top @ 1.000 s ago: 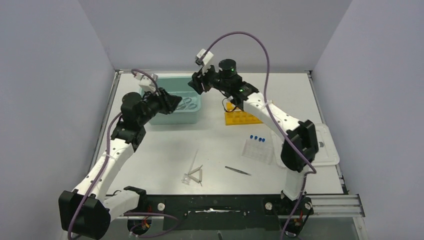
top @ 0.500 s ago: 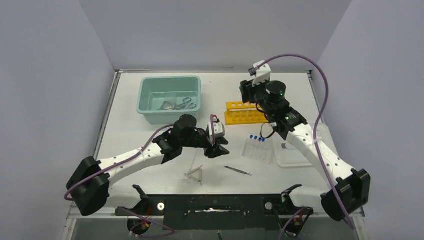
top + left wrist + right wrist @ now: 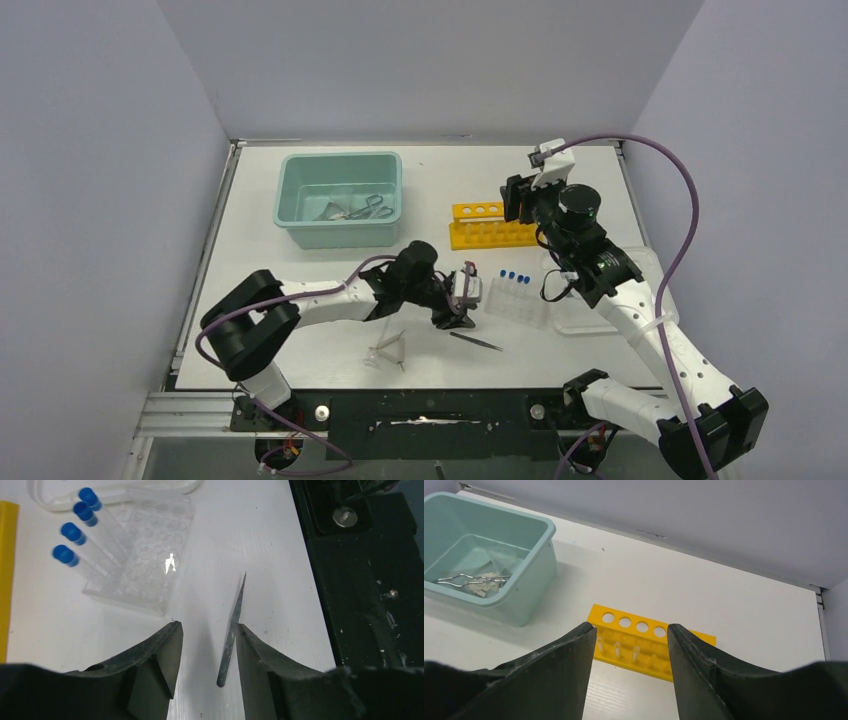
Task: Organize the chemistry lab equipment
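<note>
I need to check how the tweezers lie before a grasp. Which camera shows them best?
Left wrist: the metal tweezers appear close up and sharp along their length. Top external shows them only as a thin sliver; right wrist does not show them.

L: my left gripper [image 3: 206,626] went from tub [image 3: 340,236] down to tweezers [image 3: 234,622] | R: my right gripper [image 3: 629,626] swung right, over to rack [image 3: 490,236]

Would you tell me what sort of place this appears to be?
Likely a robot test cell staged as a lab bench: plain grey walls, a yellow tube rack and blue-capped tubes.
</note>
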